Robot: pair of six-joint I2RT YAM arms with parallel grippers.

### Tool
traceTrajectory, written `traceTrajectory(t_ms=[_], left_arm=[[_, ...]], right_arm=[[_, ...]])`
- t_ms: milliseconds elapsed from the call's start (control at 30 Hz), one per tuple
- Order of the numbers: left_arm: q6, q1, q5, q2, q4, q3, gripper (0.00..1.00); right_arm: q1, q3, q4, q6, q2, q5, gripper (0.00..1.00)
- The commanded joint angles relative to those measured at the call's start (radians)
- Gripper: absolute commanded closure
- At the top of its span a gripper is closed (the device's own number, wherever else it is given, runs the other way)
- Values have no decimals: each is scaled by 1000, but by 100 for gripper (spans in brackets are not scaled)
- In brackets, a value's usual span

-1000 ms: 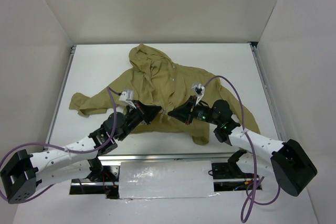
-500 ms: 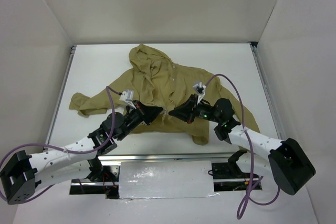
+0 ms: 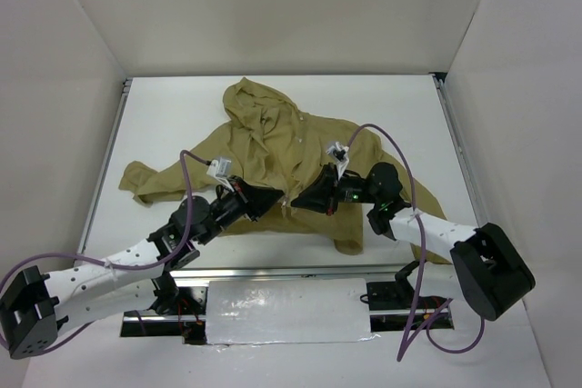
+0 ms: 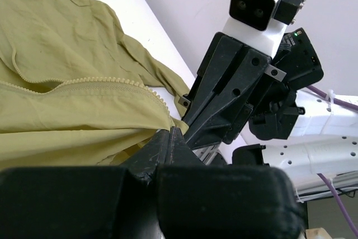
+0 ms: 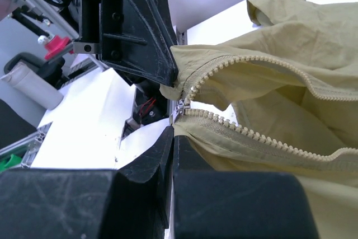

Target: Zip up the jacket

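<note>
The olive-tan hooded jacket (image 3: 277, 138) lies spread on the white table, hood at the back, front unzipped. My left gripper (image 3: 280, 194) is shut on the bottom corner of the jacket's left front panel (image 4: 112, 110). My right gripper (image 3: 295, 201) faces it tip to tip and is shut on the bottom end of the other panel's zipper tape (image 5: 235, 138). The metal zipper slider (image 5: 180, 106) sits just above my right fingertips, with the two rows of teeth (image 5: 268, 62) spreading apart beyond it. Both hem ends are lifted well off the table.
One sleeve (image 3: 150, 179) stretches to the left and the other (image 3: 427, 202) runs under my right arm. White walls enclose the table on three sides. The table's front rail (image 3: 291, 270) runs just below the grippers.
Both grippers have shifted slightly toward the bases, still tip to tip on the hem. The right arm has drawn in toward the centre.
</note>
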State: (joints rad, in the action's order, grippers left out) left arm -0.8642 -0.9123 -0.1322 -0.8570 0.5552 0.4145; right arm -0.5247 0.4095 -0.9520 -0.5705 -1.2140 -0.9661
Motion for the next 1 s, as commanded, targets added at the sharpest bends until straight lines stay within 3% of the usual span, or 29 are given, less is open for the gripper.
traceTrajectory(t_ms=[0, 500, 967], left_arm=[[8, 1, 40, 27, 31, -11, 100], [-16, 1, 78, 35, -11, -22, 100], [-125, 1, 95, 32, 106, -105, 100]], right_arm=[[8, 52, -30, 43, 25, -33, 100], [15, 98, 134, 199, 62, 4, 100], [23, 95, 33, 155, 42, -36, 100]])
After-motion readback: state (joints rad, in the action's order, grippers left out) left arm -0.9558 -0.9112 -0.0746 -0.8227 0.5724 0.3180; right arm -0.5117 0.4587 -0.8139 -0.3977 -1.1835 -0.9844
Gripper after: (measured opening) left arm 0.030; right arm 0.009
